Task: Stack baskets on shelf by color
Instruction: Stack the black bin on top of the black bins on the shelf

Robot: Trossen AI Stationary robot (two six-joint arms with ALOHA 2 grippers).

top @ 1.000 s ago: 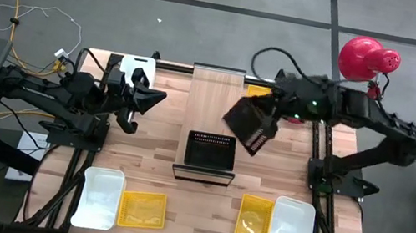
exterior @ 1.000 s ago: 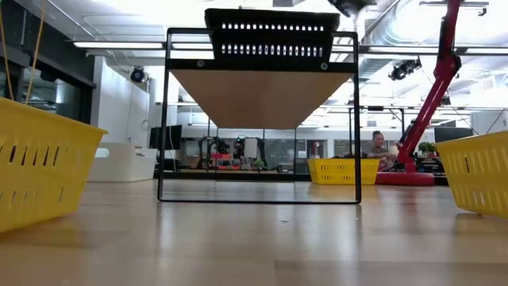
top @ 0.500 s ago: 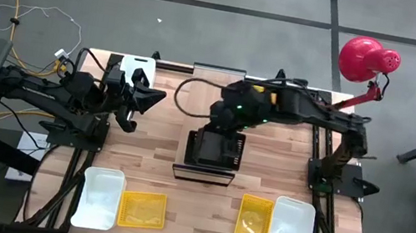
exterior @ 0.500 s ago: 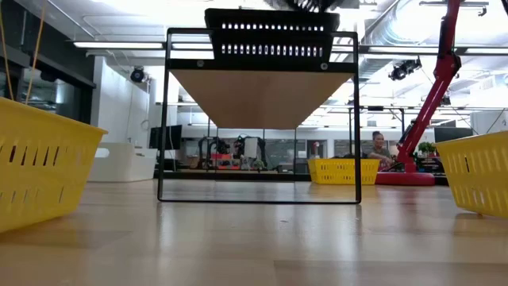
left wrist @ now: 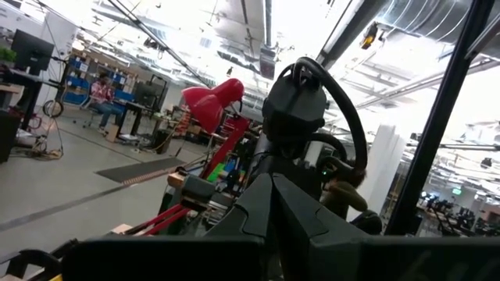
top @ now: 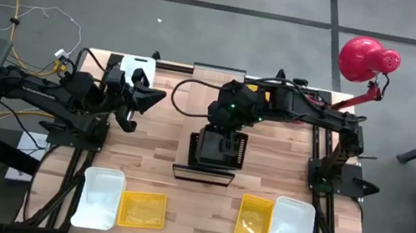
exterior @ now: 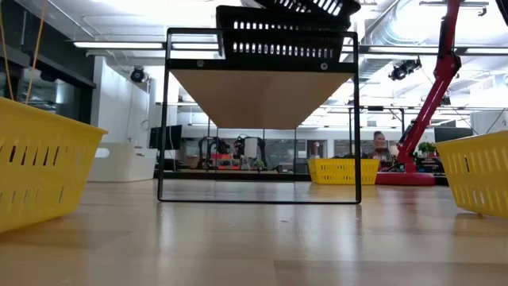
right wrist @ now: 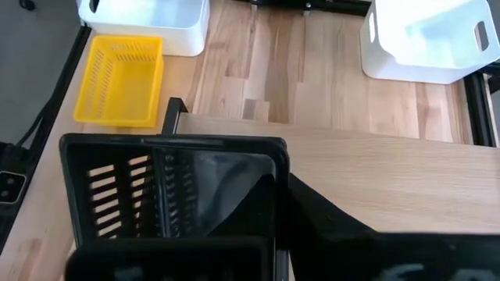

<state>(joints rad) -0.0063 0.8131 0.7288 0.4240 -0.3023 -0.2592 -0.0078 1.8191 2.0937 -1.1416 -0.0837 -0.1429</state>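
— Where's the black basket?

— I see the right gripper (top: 221, 140) over the shelf (top: 215, 92), fingers closed on a black mesh-sided basket (exterior: 305, 6). It hangs tilted, nested partly into a second black basket (exterior: 274, 44) sitting on the shelf's near end.

— And the left gripper?

— The left gripper (top: 148, 94) waits off the shelf's left side, fingers shut, holding nothing. Yellow baskets (top: 142, 209) and white baskets (top: 99, 197) lie on the table near its front edge.

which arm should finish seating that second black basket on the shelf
The right. Its claw already hangs over the shelf, holding the tilted black basket above the one already there. The left claw waits off to the side, apart from any basket.
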